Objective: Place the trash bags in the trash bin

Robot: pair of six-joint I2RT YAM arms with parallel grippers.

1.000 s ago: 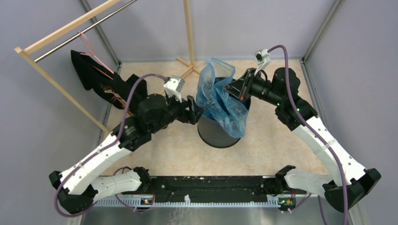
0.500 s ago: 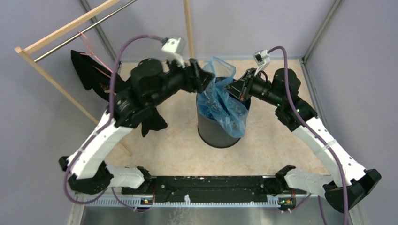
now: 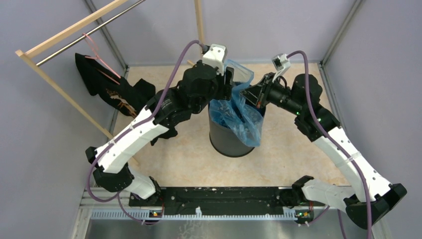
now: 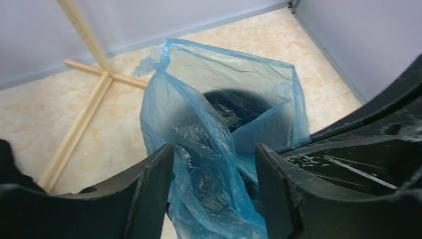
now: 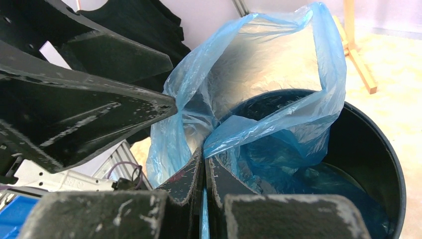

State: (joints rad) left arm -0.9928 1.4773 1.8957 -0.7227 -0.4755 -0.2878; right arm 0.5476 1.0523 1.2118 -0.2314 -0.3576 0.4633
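Observation:
The light-blue translucent trash bag (image 3: 234, 112) sits partly inside the tall dark trash bin (image 3: 224, 140), its mouth standing above the rim and one side draped over the bin's front. My right gripper (image 3: 247, 92) is shut on the bag's right edge (image 5: 259, 124) over the bin rim (image 5: 383, 154). My left gripper (image 3: 230, 79) is open above the bag's back left edge. In the left wrist view the bag (image 4: 219, 124) lies between the open fingers (image 4: 149, 184), not pinched.
A black cloth garment (image 3: 107, 87) hangs from a wooden rack (image 3: 64, 89) at the back left. The rack's upright post and cross foot (image 4: 94, 84) stand just behind the bin. Grey walls close in the beige table.
My left arm swung from the bin's left side up and over to the bag's back edge. The right gripper stayed shut on the bag, shifting slightly.

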